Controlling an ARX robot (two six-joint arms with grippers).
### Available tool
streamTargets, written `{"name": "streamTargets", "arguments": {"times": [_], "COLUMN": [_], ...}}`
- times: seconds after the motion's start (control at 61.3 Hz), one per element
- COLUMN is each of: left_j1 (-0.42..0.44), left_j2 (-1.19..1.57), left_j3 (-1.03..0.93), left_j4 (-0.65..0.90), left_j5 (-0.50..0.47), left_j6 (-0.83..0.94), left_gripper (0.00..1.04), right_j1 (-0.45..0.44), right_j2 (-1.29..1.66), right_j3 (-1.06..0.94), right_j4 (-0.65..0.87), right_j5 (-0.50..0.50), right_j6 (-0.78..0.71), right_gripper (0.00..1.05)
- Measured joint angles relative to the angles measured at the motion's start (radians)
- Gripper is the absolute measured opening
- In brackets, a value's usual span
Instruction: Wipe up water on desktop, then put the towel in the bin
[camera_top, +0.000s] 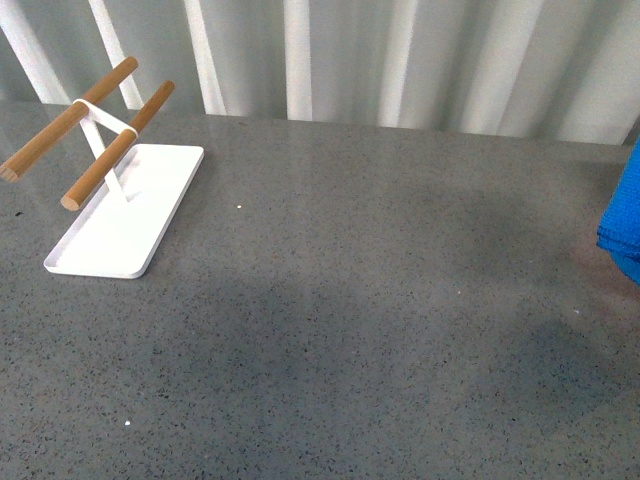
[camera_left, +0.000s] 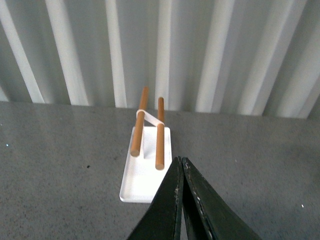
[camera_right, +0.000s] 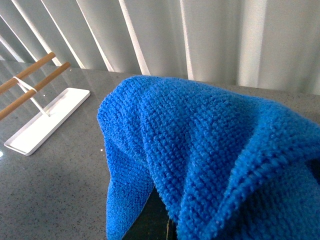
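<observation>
The bright-blue towel (camera_right: 210, 150) hangs over my right gripper (camera_right: 167, 227), which is shut on it and lifted above the dark-grey speckled desktop (camera_top: 360, 300). The towel drapes over the dark fingers (camera_right: 150, 222) and hides most of them. In the front view only an edge of the towel (camera_top: 624, 220) shows at the far right. My left gripper (camera_left: 181, 162) is shut and empty, above the desktop (camera_left: 65, 165), near the white tray. The bin is out of view. I see no water on the desktop.
A flat white tray (camera_top: 125, 220) with two wooden rods (camera_top: 115, 145) on a white stand sits at the far left of the desktop; it also shows in the left wrist view (camera_left: 145, 175) and the right wrist view (camera_right: 45, 120). A white ribbed wall (camera_top: 400, 60) backs the desktop.
</observation>
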Motion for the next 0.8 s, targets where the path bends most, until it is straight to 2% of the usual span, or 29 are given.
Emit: {"name": "streamTargets", "arguments": {"times": [0.457,0.571,0.799], "left_j1": [0.000,0.000,0.000], "left_j2": [-0.130,-0.275,-0.301], "left_j3": [0.000,0.000,0.000], "left_j4": [-0.128,-0.297,-0.304], "left_j5": [0.000,0.000,0.000], "left_j6": [0.000,0.000,0.000], "left_gripper": [0.03,0.03,0.03], "right_j1": [0.017,0.018,0.018], "right_j2": [0.009,0.009,0.010], "right_j3": [-0.008,-0.008,-0.014], "right_j4": [-0.009,-0.010,-0.021], "right_j5": [0.012,0.012,0.013], "right_j6": [-0.035,-0.040,-0.054], "right_gripper": [0.05,0.05,0.05]}}
